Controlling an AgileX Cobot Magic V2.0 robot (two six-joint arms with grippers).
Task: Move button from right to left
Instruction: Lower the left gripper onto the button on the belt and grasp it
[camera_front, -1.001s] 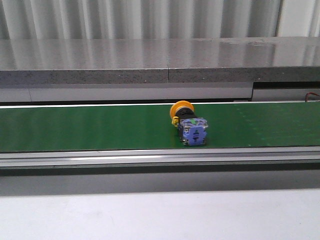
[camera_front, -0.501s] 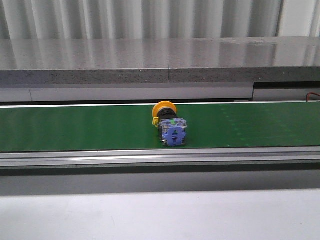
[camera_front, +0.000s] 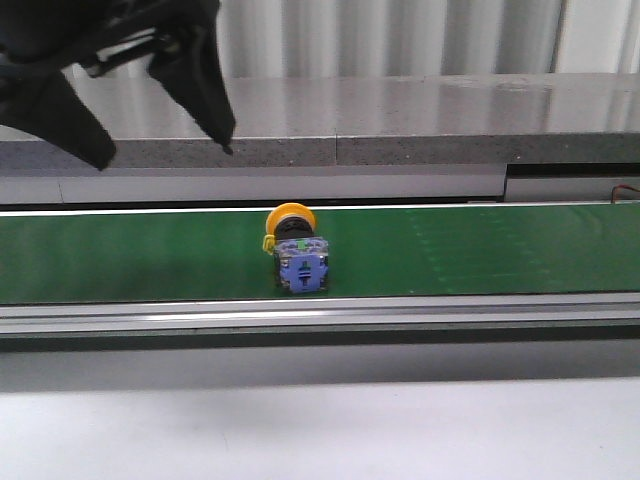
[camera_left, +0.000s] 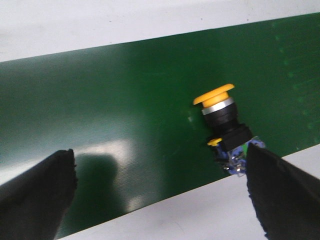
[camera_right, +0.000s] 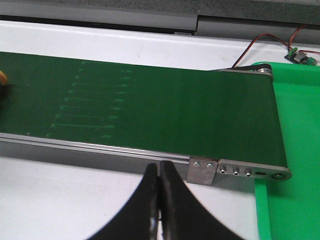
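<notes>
The button (camera_front: 297, 250) lies on its side on the green conveyor belt (camera_front: 120, 260), yellow-orange head toward the back, blue contact block toward the front. My left gripper (camera_front: 167, 152) hangs open above the belt, up and to the left of the button, holding nothing. In the left wrist view the button (camera_left: 222, 120) lies just inside the one finger (camera_left: 280, 195), with my left gripper (camera_left: 160, 195) spread wide. My right gripper (camera_right: 160, 172) is shut and empty over the white table near the belt's right end. A yellow sliver of the button (camera_right: 2, 77) shows at that view's edge.
A grey stone ledge (camera_front: 400, 120) runs behind the belt. The belt has a metal front rail (camera_front: 400, 312) and an end bracket (camera_right: 202, 171). A green tray (camera_right: 295, 150) sits past the belt's right end, with a small circuit board and wires (camera_right: 300, 56) behind it.
The button has travelled left along the belt. My left gripper has come into the front view at the top left, open.
</notes>
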